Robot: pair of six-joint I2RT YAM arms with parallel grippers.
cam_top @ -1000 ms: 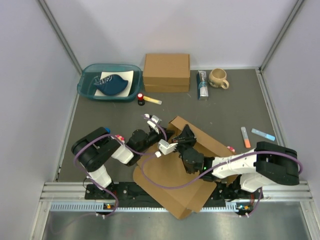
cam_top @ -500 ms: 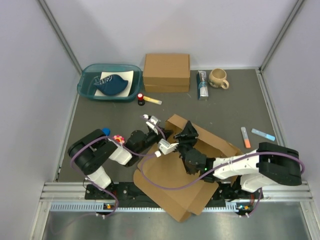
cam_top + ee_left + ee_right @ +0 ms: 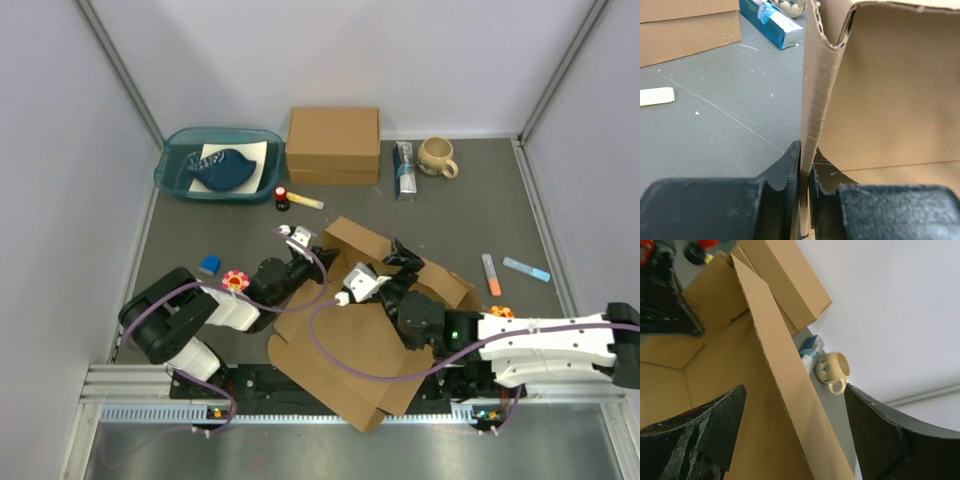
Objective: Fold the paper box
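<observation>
Brown paper box (image 3: pixel 345 345) lies part-folded, near centre. Left gripper (image 3: pixel 801 167) clamps an upright wall edge. Right gripper (image 3: pixel 794 390) spread wide, astride a raised flap.

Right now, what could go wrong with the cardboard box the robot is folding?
The left jaws pinch only the thin edge of one upright flap of the paper box; it could slip out or tear. The right jaws stand open around another raised wall, not gripping it, so that wall might flop down.

Upright flaps of the paper box (image 3: pixel 365 330) block the middle; the table (image 3: pixel 450 210) behind seems passable.
</observation>
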